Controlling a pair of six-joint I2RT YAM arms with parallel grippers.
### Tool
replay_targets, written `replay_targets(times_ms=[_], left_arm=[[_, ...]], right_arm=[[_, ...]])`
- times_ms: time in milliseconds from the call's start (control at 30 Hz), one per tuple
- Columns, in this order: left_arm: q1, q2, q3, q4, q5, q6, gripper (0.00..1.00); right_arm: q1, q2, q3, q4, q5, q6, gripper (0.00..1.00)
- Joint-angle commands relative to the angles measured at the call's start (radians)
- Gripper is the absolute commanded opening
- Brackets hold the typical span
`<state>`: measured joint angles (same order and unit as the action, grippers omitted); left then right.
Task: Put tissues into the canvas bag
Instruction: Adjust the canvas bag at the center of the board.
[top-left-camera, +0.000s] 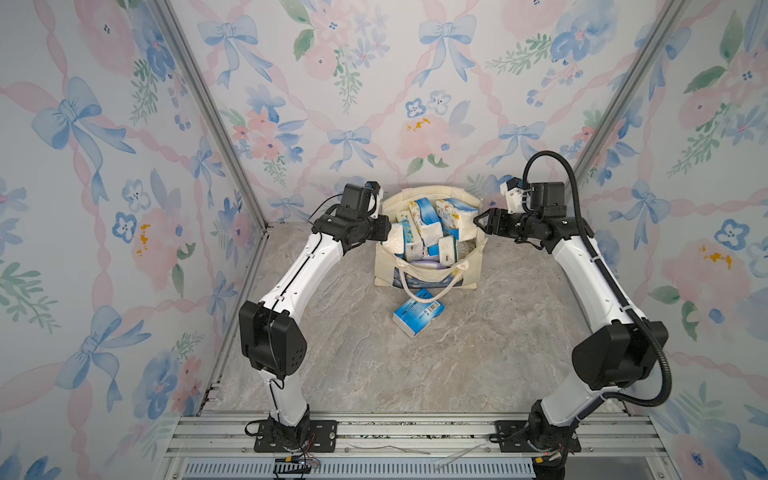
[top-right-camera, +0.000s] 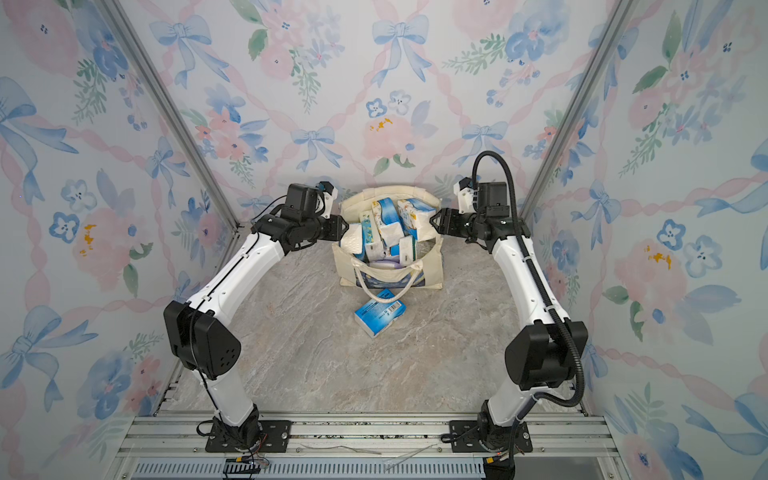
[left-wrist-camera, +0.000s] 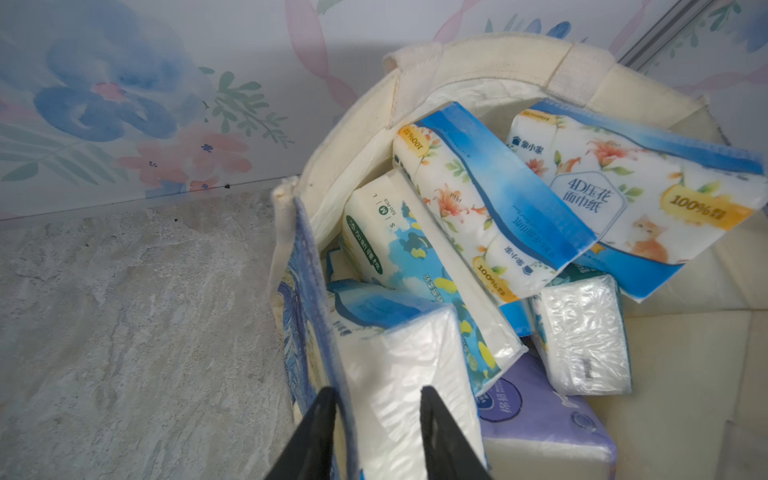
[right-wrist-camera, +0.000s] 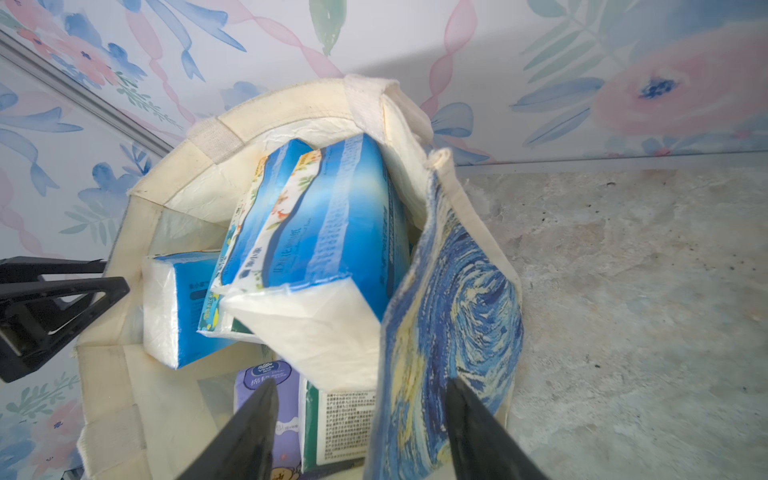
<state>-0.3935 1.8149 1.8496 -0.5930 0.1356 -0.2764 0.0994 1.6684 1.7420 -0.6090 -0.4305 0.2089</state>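
My left tool (left-wrist-camera: 378, 390) has its jaws apart, straddling the bag's left wall. One finger is outside the painted cloth and the other is over the white end of a pack just inside. Nothing looks pinched, though I cannot tell whether a finger brushes the pack. My right tool (right-wrist-camera: 361, 382) is parted wider, astride the bag's right wall, with the cloth between the fingers and not clamped as far as I can see. So I hold nothing on either side.

The bag (top-left-camera: 384, 266) stands upright on the worktop (top-left-camera: 374, 365), mouth up, with a tool at its rim on each side. Inside it the packs (top-left-camera: 424, 224) are heaped at all angles, some tilted and poking above the rim. A lavender pack (left-wrist-camera: 540, 415) lies low by the bag's front wall.

One loose pack (top-left-camera: 417, 311) is not in. It lies flat on the worktop just in front of the bag, with the bag's front handle (top-left-camera: 452, 279) draped over its far edge.

As I judge it, the filling is nearly done and the step in hand is freeing the bag's walls. Next, one tool should clear the rim, go to the front of the bag and close across the loose pack's narrow sides. Then it should slide the pack out from under the handle and drop it into a gap in the heap. The handle may snag and tug the bag over, or a tilted pack may topple out.
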Motion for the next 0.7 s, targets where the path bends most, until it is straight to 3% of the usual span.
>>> replay_targets(times_ms=[0, 67, 167, 267, 333, 467, 667], left_arm=[[-0.007, -0.007, 0.026, 0.010, 0.002, 0.004, 0.47], [-0.009, -0.022, 0.028, 0.010, -0.017, 0.009, 0.51], [-0.013, -0.062, 0.025, 0.015, -0.060, 0.018, 0.48], [-0.028, -0.152, -0.032, 0.030, -0.145, 0.029, 0.23], [-0.032, -0.239, -0.119, 0.029, -0.208, 0.030, 0.13], [-0.014, -0.430, -0.347, 0.027, -0.277, 0.003, 0.16], [0.035, -0.612, -0.695, 0.029, -0.172, -0.110, 0.25]], right_arm=[[-0.004, -0.076, -0.034, 0.039, 0.016, 0.000, 0.71], [-0.010, -0.107, -0.056, 0.050, 0.019, 0.001, 0.74], [-0.017, -0.162, -0.100, 0.063, 0.025, 0.005, 0.75], [-0.023, -0.254, -0.193, 0.086, 0.063, 0.011, 0.73], [-0.023, -0.345, -0.303, 0.104, 0.111, 0.016, 0.66], [-0.023, -0.498, -0.472, 0.083, 0.158, 0.024, 0.64], [-0.014, -0.677, -0.713, 0.077, 0.195, 0.107, 0.59]])
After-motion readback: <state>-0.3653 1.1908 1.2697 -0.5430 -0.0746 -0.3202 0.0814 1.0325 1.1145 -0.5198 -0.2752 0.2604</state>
